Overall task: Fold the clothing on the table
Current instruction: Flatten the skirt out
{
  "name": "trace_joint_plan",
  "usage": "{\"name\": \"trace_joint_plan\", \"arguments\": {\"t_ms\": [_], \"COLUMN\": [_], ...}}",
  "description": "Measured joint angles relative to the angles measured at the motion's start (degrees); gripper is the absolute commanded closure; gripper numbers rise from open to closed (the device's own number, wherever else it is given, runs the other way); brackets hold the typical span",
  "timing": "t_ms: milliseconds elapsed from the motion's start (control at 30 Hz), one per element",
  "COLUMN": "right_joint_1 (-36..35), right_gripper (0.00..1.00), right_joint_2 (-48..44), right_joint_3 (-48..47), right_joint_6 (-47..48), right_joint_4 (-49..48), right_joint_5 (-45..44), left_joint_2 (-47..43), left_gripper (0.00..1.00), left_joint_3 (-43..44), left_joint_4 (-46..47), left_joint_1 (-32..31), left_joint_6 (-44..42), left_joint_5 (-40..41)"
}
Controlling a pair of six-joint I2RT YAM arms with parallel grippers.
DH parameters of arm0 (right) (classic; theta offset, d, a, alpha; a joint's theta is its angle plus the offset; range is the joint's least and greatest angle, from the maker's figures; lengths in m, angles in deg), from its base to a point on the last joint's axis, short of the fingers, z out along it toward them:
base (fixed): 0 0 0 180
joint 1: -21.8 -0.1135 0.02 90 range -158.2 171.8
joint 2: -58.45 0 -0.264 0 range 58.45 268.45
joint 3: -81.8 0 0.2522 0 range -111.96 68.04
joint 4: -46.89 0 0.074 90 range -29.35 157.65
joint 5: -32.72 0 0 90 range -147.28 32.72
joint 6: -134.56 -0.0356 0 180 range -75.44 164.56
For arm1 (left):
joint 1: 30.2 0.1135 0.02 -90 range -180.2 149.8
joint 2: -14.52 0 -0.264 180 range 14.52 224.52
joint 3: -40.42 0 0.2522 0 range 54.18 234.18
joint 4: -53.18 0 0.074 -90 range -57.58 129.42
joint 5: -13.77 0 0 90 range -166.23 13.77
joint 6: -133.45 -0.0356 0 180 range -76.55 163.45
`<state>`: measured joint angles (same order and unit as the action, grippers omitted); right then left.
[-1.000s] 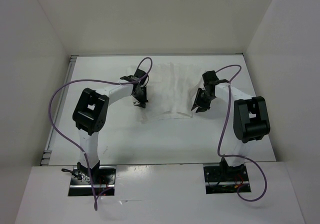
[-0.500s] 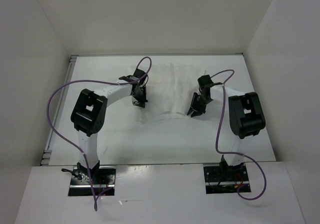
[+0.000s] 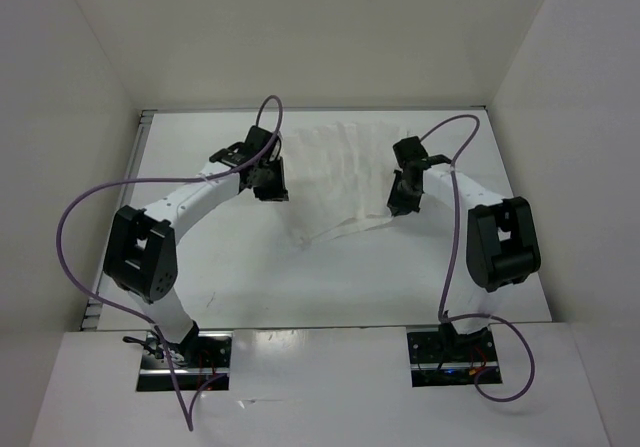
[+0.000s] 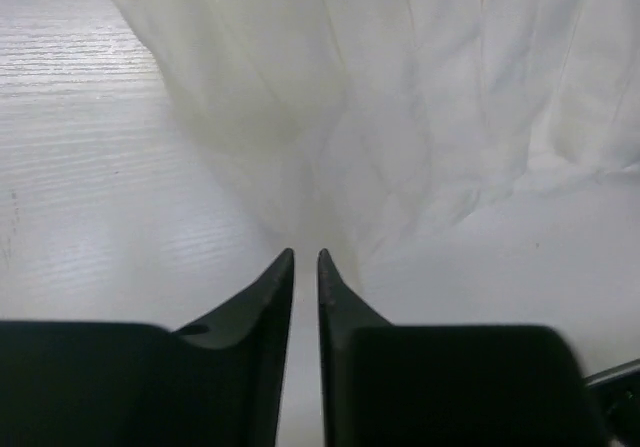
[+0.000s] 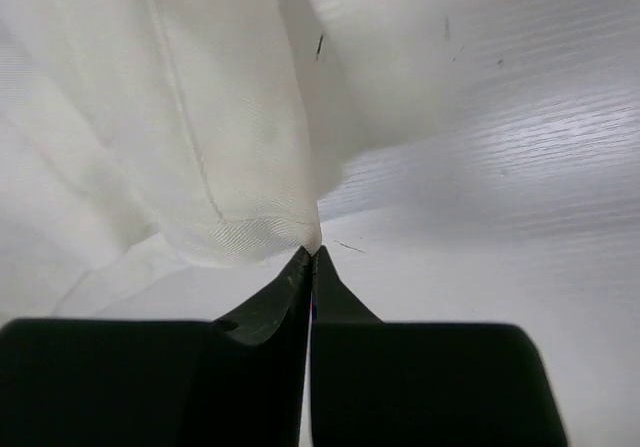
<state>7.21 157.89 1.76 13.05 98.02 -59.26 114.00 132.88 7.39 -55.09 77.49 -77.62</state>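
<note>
The left arm rises from the lower left of the overhead view, elbow swung toward the left edge, forearm reaching up and right. The left gripper [image 3: 272, 189] [image 4: 305, 257] sits at the left edge of the thin, wrinkled white fabric clothing [image 3: 335, 162] [image 4: 400, 117] [image 5: 200, 117]. Its jaws stand a narrow slit apart, and cloth funnels toward the tips; whether any is pinched cannot be told. The clothing lies at upper centre of the flat white matte table [image 3: 350, 277]. At the garment's right edge, the right gripper [image 3: 398, 205] [image 5: 312, 254] is clamped on a hem corner, its arm bent at the right.
</note>
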Motion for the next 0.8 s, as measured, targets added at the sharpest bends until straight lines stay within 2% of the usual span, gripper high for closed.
{"name": "trace_joint_plan", "arguments": {"t_ms": [33, 67, 100, 233, 567, 800], "right_joint_1": [0.00, 0.00, 0.00, 0.00, -0.55, -4.63], "right_gripper": [1.00, 1.00, 1.00, 1.00, 1.00, 1.00], "right_joint_2": [-1.14, -1.90, -2.43, -2.73, -2.23, -2.23], "right_joint_3": [-0.85, -1.46, -1.79, -1.38, -0.39, 0.52], "right_joint_6": [0.39, 0.72, 0.98, 1.46, 1.60, 1.33], "right_joint_4": [0.81, 1.16, 1.18, 1.29, 1.25, 1.18], "right_joint_5": [-1.11, -1.88, -2.23, -1.95, -0.66, 1.66], "left_joint_2": [-1.20, -2.14, -2.67, -2.03, 0.13, 0.98], "left_gripper": [0.69, 0.57, 0.51, 0.43, 0.42, 0.42], "left_joint_3": [-0.72, -1.81, -2.97, -7.26, -7.54, -7.06], "left_joint_4": [0.07, 0.50, 0.79, 0.57, 0.39, 0.76], "left_joint_1": [0.00, 0.00, 0.00, 0.00, -1.51, -1.88], "left_joint_6": [0.02, 0.22, 0.22, 1.16, 6.73, 9.01], "left_joint_5": [-0.28, -0.55, -0.70, -2.03, -5.42, -6.16]}}
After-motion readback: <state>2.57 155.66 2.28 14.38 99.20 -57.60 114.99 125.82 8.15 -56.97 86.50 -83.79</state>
